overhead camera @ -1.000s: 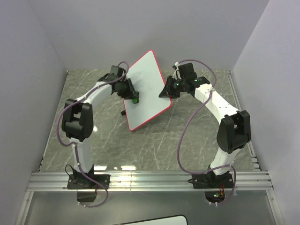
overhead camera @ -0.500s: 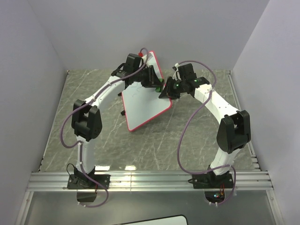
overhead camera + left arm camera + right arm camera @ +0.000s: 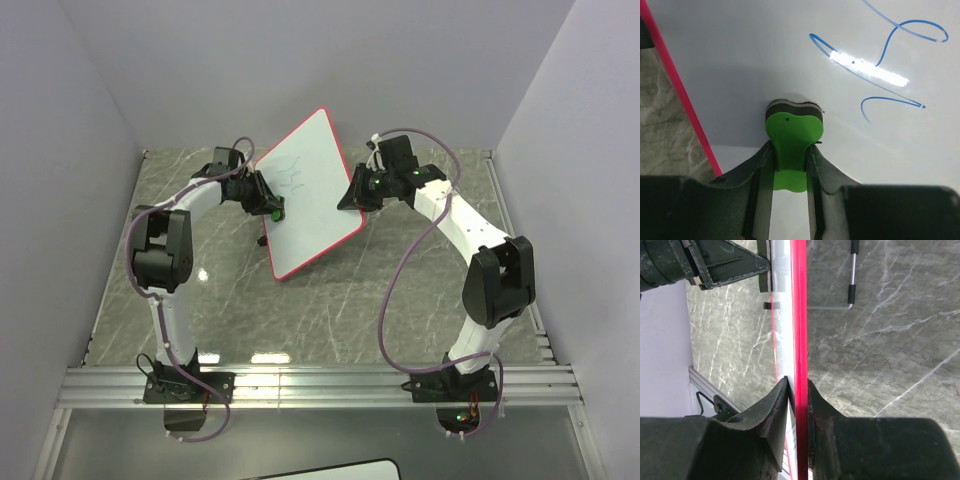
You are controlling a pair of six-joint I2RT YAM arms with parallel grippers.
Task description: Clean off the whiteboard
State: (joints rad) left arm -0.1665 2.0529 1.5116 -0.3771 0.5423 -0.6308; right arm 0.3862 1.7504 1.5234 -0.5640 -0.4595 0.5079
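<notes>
While the board [image 3: 312,212] is standing tilted up on its lower corner on the table [image 3: 330,300], it is reading as a thin, stiff, light panel with a glossy and probably slippery face. That makes the red frame [image 3: 800,315] the sensible place to take hold, not the white surface. The right claw [image 3: 798,386] is doing just that. Its jaws are sitting shut on either side of the frame at the board's right edge, pinching it edge-on and propping it up.

The left claw [image 3: 790,150] is gripping a green eraser [image 3: 793,131] by its handle. The dark felt seems to be pressing flat on the board's face, low and near the left edge, just inside the frame. Blue scribbles [image 3: 880,65] are lying up and to the right of the eraser in the wrist view, clearly apart from it, so none of the ink is under the pad.

Since the board is being held along one edge only, it is likely to pivot or slip in the jaws under a hard push. Judging from that, wiping across to the scribbles is calling for light, even pressure, directed toward the right claw's hold rather than away from it.
</notes>
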